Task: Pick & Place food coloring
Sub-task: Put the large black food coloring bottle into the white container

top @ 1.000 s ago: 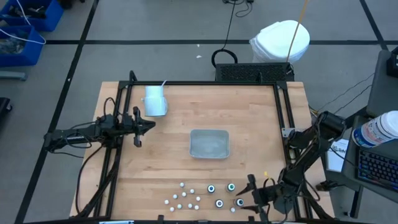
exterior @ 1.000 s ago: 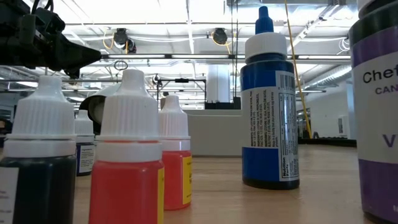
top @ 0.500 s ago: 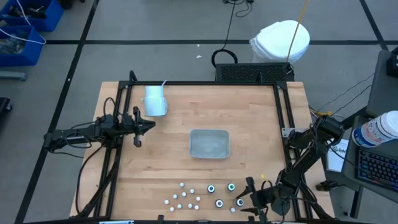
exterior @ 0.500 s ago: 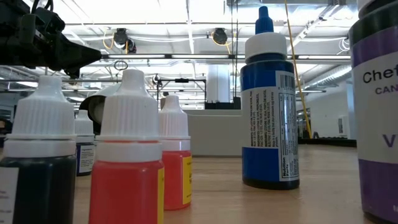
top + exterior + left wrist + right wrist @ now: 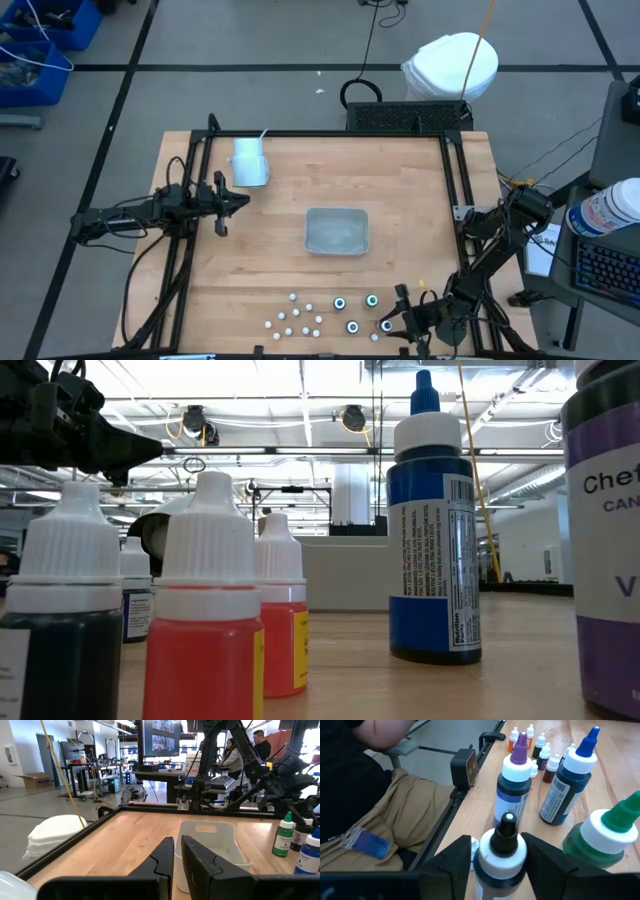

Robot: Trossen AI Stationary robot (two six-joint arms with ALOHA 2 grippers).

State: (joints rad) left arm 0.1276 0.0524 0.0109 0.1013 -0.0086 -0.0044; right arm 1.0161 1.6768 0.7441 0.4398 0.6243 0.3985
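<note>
The black-tipped food coloring bottle (image 5: 504,851) stands upright, nozzle up, at the counter's (image 5: 290,250) near-right edge between the right gripper's (image 5: 396,320) open jaws, neither visibly pressing it, while the left gripper (image 5: 243,203), jaws closed, waits beside the white cup (image 5: 249,161).

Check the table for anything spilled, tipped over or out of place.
The white cup is tipped over. The food coloring bottles stand upright and capped in a cluster near the table's front edge, with no spills. The grey tray sits square mid-table, and the white cup lies on its side near the far left. The right gripper brackets a black-tipped bottle.
</note>
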